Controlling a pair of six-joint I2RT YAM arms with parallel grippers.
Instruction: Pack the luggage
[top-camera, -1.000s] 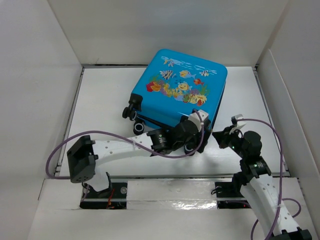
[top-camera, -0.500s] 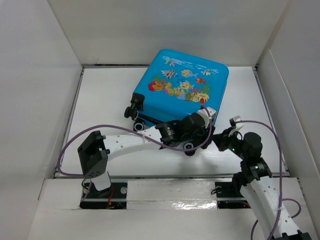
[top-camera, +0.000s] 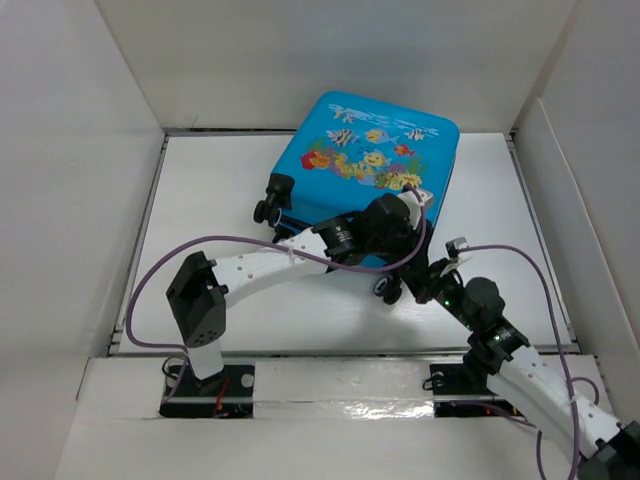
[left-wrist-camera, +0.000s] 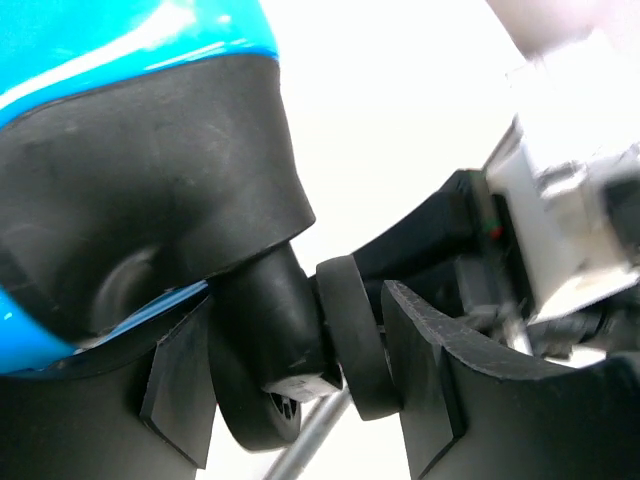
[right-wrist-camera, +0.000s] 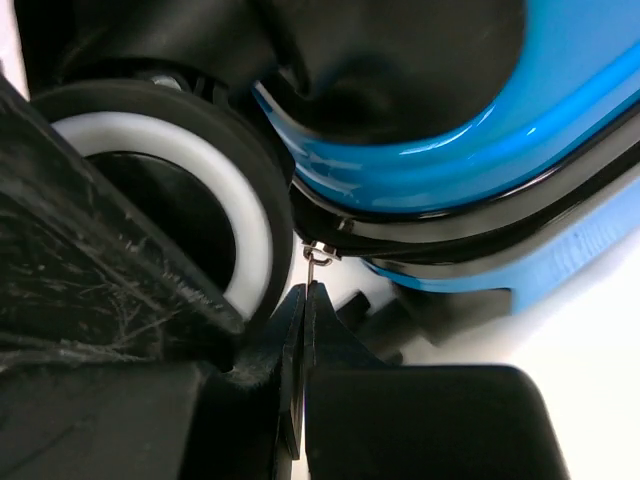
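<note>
Comparing with a second ago, we see the left gripper (left-wrist-camera: 300, 335) has narrowed its jaws, now clamped on a black caster wheel (left-wrist-camera: 352, 340) of the small bright-blue hard-shell suitcase (top-camera: 365, 165) with fish print. The suitcase has slid toward the back of the white tabletop (top-camera: 220, 190) and looks tipped. The right gripper (right-wrist-camera: 303, 300) keeps its jaws together by the black zipper trim (right-wrist-camera: 440, 235). We judge zipping comes next.

The overhead view is brightly and evenly lit from above. Soft shadows are cast beneath the luggage (top-camera: 370, 165) onto the white desk (top-camera: 210, 200). In both wrist views, near parts are blurred, glare streaks the blue shell, and backgrounds are washed out.
</note>
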